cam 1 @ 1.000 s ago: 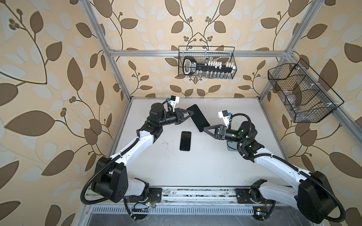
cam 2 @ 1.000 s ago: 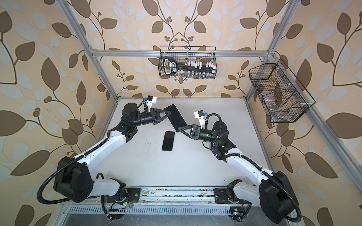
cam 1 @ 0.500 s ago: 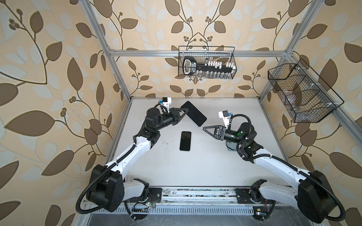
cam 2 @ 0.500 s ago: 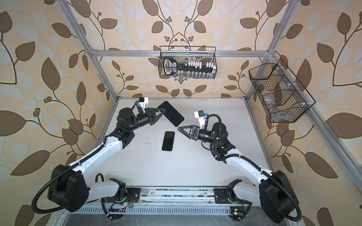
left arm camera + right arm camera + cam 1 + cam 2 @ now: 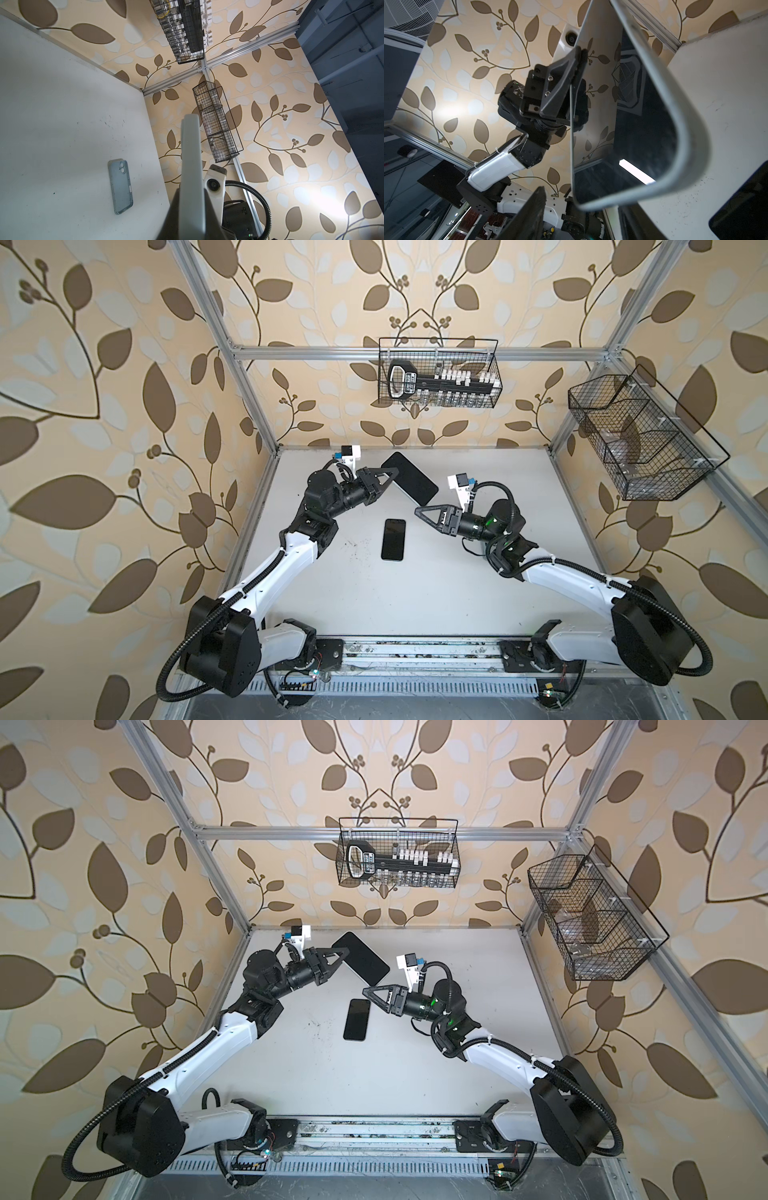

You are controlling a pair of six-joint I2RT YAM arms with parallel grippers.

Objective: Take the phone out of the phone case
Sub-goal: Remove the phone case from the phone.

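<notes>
My right pincer [image 5: 419, 511] had narrowed, how far unclear, while my left pincer [image 5: 388, 476] clenched only an edge of the phone [image 5: 411, 477], risking a slip.

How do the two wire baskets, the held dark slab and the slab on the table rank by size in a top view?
Side basket
Back basket
Held slab
Table slab
The last two are unsure: the held one is raised, nearer the camera.

- Your tabletop [image 5: 415, 605] is white and flat, with small dark specks [image 5: 352, 546] and scuffs scattered over it.
- One dark, flat phone-shaped slab [image 5: 393, 539] lies on it near the middle; you can't tell whether it is a phone or a case.
</notes>
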